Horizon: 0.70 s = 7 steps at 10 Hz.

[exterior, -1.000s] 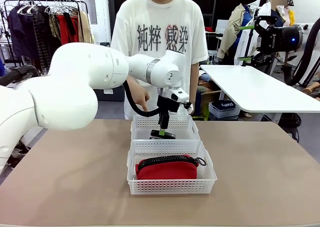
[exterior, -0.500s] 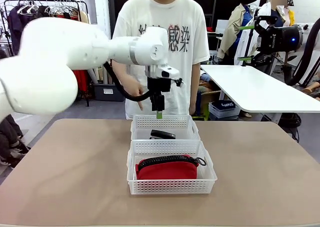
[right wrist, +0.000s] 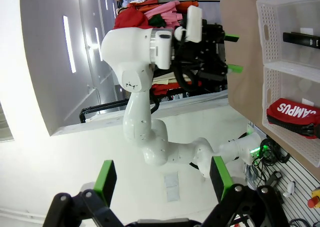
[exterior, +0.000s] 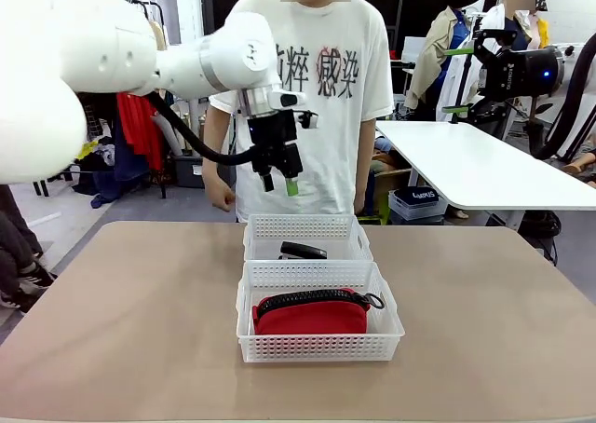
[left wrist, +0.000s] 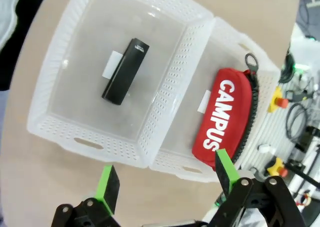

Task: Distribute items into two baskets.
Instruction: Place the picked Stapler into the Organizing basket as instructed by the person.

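left claw (exterior: 280, 182) | jaws apart, empty | raised above far basket (exterior: 307, 228)

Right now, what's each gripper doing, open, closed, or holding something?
Left gripper: open, empty, raised above the far basket.
Right gripper: open, empty.

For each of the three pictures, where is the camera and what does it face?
Front view: between the arms, facing the person; the left gripper hangs above two baskets.
Left wrist view: above, looking down at the stapler and red pouch; own open fingers below.
Right wrist view: off the table's side, facing the left arm; own open fingers show.
All share the baskets.
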{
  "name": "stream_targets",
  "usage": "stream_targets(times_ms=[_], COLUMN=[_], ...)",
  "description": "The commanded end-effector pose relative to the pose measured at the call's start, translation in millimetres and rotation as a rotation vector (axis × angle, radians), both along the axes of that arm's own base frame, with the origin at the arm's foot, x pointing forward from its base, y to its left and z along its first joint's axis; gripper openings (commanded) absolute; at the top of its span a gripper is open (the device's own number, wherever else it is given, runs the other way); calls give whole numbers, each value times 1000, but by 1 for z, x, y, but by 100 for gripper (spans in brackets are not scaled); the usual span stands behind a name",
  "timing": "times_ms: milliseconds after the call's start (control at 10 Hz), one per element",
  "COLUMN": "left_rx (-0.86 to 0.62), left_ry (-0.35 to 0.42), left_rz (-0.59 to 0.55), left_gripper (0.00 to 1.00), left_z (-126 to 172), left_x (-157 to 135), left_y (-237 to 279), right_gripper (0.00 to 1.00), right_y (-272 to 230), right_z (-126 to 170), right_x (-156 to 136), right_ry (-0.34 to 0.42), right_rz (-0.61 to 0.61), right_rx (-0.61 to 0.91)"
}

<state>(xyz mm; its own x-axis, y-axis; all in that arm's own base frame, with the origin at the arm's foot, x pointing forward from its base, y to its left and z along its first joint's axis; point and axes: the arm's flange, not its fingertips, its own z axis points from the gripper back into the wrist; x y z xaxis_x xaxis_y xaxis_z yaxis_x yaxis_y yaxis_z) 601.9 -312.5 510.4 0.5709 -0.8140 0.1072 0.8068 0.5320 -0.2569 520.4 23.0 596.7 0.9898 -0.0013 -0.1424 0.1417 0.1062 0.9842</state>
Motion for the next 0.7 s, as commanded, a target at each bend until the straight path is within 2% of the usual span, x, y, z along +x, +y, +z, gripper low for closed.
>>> stream_targets(times_ms=[0, 600], left_rx=[36, 36], left_ry=[12, 12], left_rz=[-44, -44], left_gripper=[100, 100], left_z=[-12, -12], left_x=[2, 2], left_y=[-12, -12], right_gripper=[100, 100], right_y=[1, 1], right_z=[4, 4], right_x=[0, 0], right_ry=[-2, -2], right_rz=[-5, -5], right_rx=[19, 19])
